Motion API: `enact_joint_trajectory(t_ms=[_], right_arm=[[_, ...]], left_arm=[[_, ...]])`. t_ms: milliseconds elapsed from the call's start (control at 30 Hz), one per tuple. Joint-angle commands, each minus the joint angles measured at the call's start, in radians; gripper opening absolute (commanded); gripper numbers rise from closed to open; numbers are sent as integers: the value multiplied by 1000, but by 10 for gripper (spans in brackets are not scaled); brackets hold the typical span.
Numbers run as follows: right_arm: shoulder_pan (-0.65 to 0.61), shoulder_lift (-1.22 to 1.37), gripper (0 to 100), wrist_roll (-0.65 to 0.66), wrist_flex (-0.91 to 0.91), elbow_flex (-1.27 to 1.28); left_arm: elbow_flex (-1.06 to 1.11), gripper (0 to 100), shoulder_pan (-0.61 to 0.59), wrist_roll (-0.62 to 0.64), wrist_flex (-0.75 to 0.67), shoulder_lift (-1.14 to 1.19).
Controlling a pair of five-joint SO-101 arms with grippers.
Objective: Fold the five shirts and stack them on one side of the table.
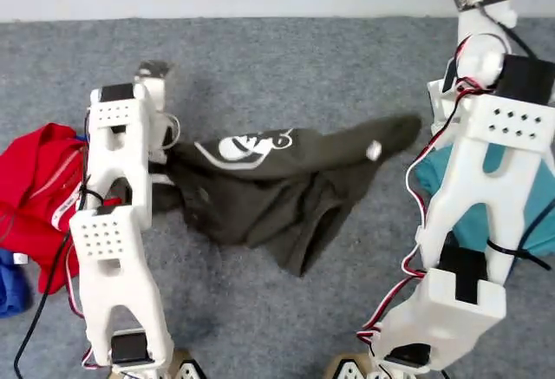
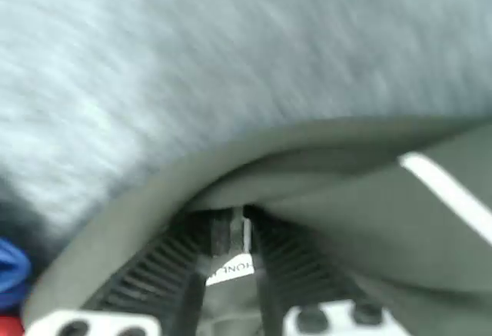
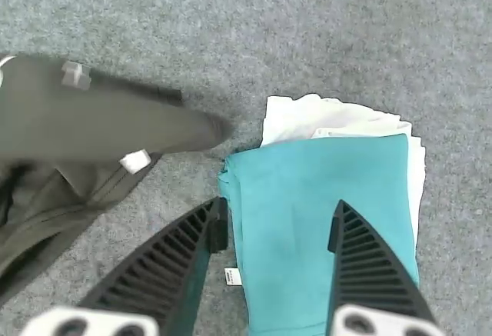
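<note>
The dark olive shirt (image 1: 286, 188) lies unfolded and crumpled in the middle of the worktop (image 1: 260, 58). Its long axis runs from the left edge toward the right edge. The left claw (image 2: 228, 224) is at the left end of this shirt. In the left wrist view its fingers (image 2: 173, 255) are pressed nearly together, with the olive cloth folded over the tips, so I judge that it pinches the hem there.

The other end of the shirt, a sleeve, reaches toward the right edge. It ends just beside the folded teal shirt (image 3: 323, 190), which lies on top of a folded white shirt (image 3: 307, 117). The right claw (image 3: 278, 209) hangs spread above this stack and holds nothing.

I judge that the next move depends on this: the free sleeve end lies to the inner side of the right claw, and the right arm is nearer to it.

A red shirt (image 1: 35, 179) and a blue shirt (image 1: 10, 284) wait unfolded at the left edge.
</note>
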Motion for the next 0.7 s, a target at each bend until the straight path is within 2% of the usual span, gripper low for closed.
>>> enact_joint_trajectory(t_ms=[0, 33, 167, 267, 467, 567, 667], right_arm=[[-2, -51, 223, 12, 41, -2], [-2, -51, 223, 12, 41, -2], [-1, -51, 223, 12, 42, -2], [4, -50, 223, 12, 42, -2], [-33, -51, 223, 11, 41, 104], [-56, -48, 223, 11, 38, 178], [-81, -42, 223, 11, 36, 224]], left_arm=[[-239, 51, 38, 44, 173, -15], [-286, 51, 64, 40, 226, -20], [-229, 51, 137, 43, 218, -132], [-53, 51, 226, 35, 218, -253], [435, 51, 436, -72, 204, -437], [576, 51, 471, -78, 164, -437], [611, 51, 471, -74, 103, -410]])
